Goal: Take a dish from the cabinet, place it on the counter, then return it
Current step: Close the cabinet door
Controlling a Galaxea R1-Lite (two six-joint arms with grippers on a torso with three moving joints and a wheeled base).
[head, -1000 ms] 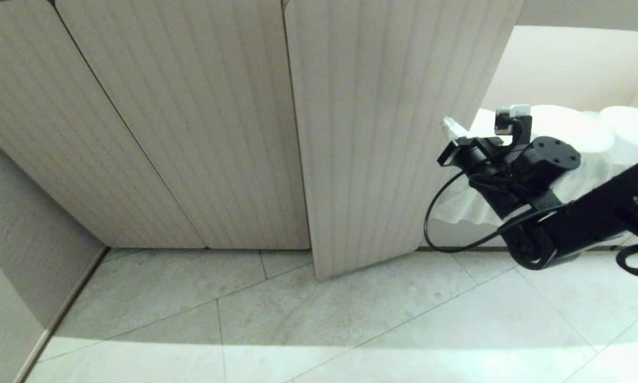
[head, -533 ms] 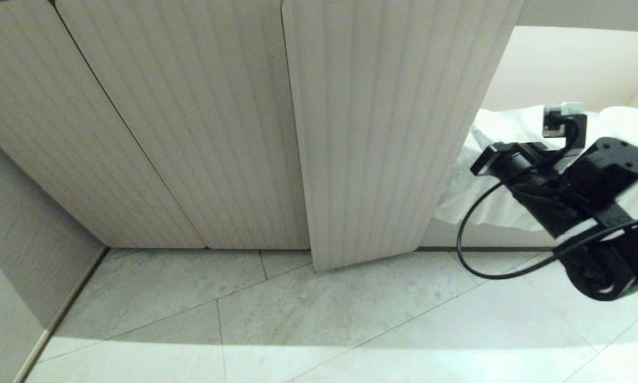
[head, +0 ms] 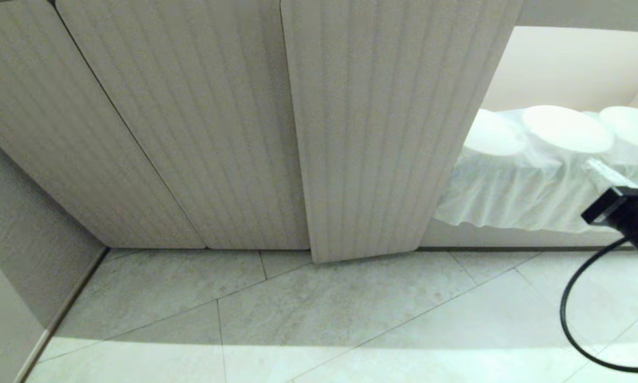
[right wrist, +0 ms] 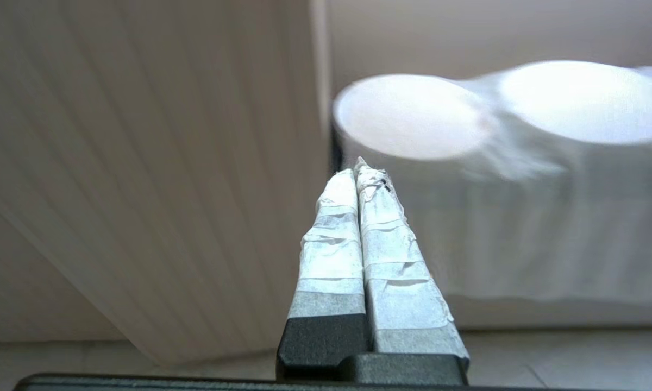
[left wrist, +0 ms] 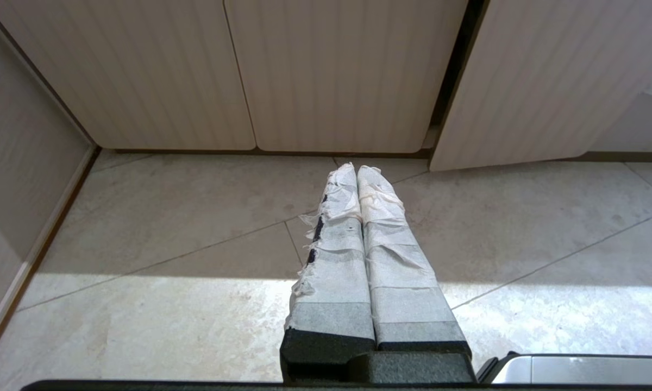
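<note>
Beige ribbed cabinet [head: 202, 122], one door [head: 383, 133] ajar; white bowls on a cloth-draped shelf inside.

Item 1: cabinet, vertically ribbed wood-grain fronts, closed panels from 9 to 12 o'clock in the head view, the ajar door at centre. Item 2: opening at 2 o'clock, holding a white cloth [head: 515, 197] whose edge hangs over the shelf front. Item 3: three white round dishes on the cloth; the nearest to the door [head: 492, 139] sits just beside the next [head: 566, 135], with a third [head: 632, 127] at the frame edge; which is the task's dish cannot be told. Item 4: right gripper [right wrist: 358, 171], tape-wrapped fingers clenched together, empty, at 3 o'clock in front of the opening, apart from the bowls. Item 5: left gripper [left wrist: 357, 169], taped fingers likewise pressed together, holding nothing, over the grey tiled floor [head: 351, 319].
</note>
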